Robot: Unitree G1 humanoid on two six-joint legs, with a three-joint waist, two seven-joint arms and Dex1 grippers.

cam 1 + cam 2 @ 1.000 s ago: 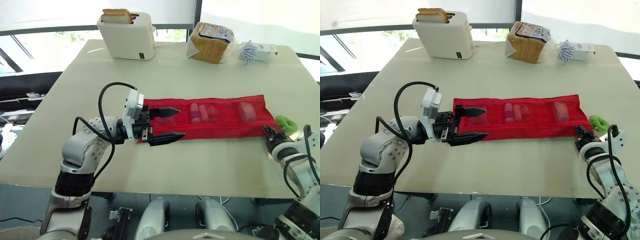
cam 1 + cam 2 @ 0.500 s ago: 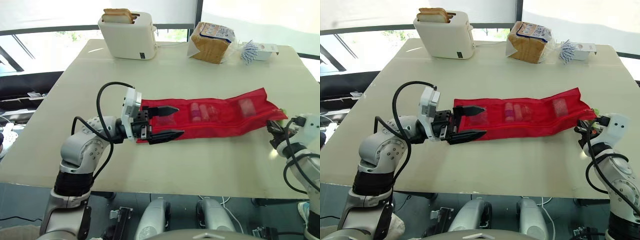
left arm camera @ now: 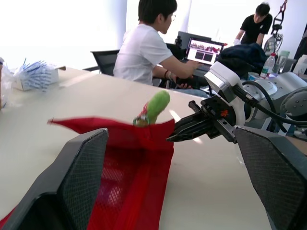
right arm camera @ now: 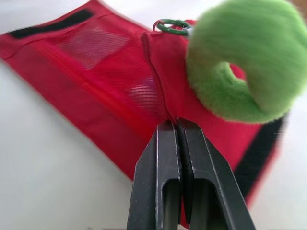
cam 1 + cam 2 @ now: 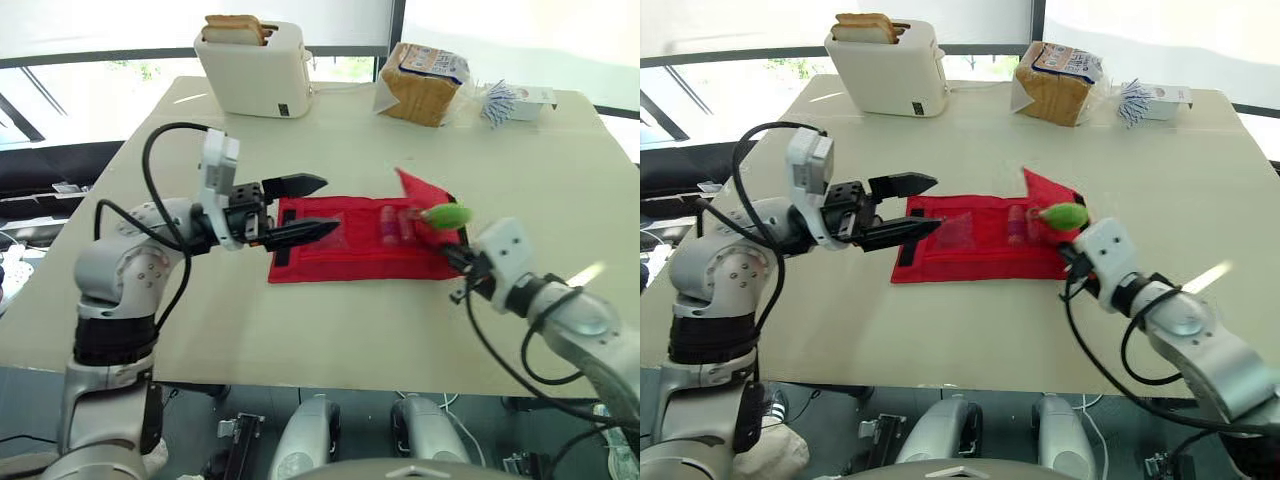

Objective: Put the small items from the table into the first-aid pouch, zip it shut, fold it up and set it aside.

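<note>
The red first-aid pouch [image 5: 335,243] lies mid-table with its right end folded up and over toward the left. Small pink items [image 5: 391,225] show through its mesh pockets. My right gripper [image 5: 448,253] is shut on the folded end's edge, also seen close up [image 4: 175,126]. A fuzzy green charm [image 4: 242,60] hangs from a ring at that end, just above the fingers. My left gripper [image 5: 329,205] is open and hovers over the pouch's left end, touching nothing. Across the pouch, the right gripper [image 3: 173,138] and the charm [image 3: 154,106] also show in the left wrist view.
A white toaster [image 5: 258,68] with toast stands at the back left. A bag of sliced bread [image 5: 422,82] and a box of blue-white packets [image 5: 515,100] sit at the back right. Beyond the table's right side, people [image 3: 144,52] sit by a laptop.
My right gripper has carried the pouch's right end up and over to the left, folding it. My left gripper has lifted off the left end and pulled back a little.
</note>
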